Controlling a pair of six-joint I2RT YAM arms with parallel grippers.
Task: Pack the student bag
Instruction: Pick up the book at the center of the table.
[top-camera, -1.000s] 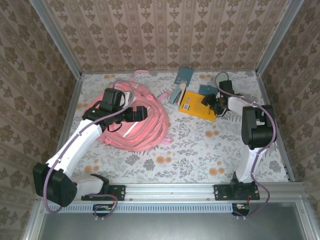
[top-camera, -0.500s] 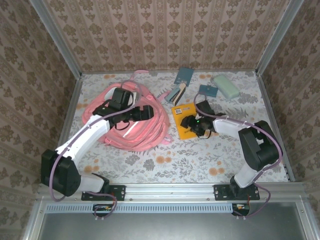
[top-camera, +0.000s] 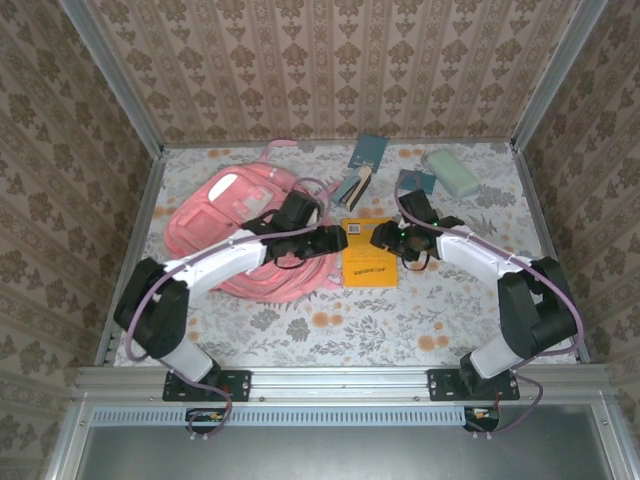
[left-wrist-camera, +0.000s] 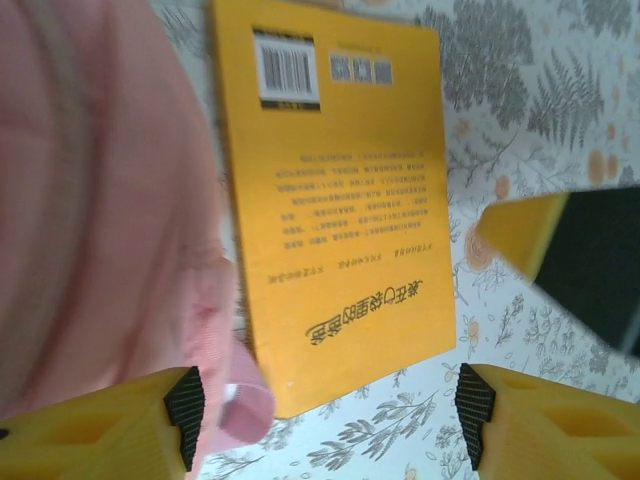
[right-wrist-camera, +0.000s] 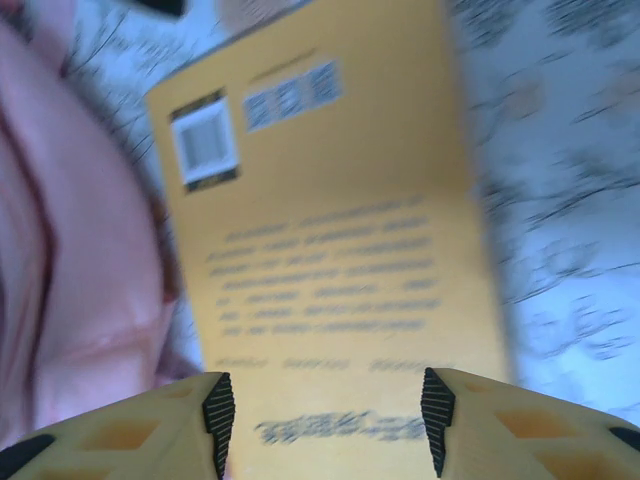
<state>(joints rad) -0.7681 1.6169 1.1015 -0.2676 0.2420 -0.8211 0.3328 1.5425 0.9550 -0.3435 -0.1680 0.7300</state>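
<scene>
Swinging over from the middle of the bag, where it was hanging half a second ago, the left gripper (top-camera: 338, 240) is now hovering at the right edge of the large soft pink fabric student bag (top-camera: 225, 215). The flat yellow paperback book (top-camera: 368, 265) is lying nearer the robot and squarer than before, its left edge just beside the bag. The right gripper (top-camera: 382, 238) is reaching in from the right over the book's far end, so the two grippers are facing each other, close together.

In the left wrist view, the left gripper's yellow fingers (left-wrist-camera: 120, 420) are standing spread wide, with the book's barcode cover and a fold of pink fabric beneath the gap; they are pinching nothing. In the right wrist view, the right gripper's fingers are likewise standing apart above the book, which is wider than the gap between them.

The bag is lying flat on the floral-patterned table (top-camera: 400, 310), left of centre, with a pale panel facing up. A pale green case (top-camera: 452, 172) and a teal card (top-camera: 368, 150) are lying near the back wall.
</scene>
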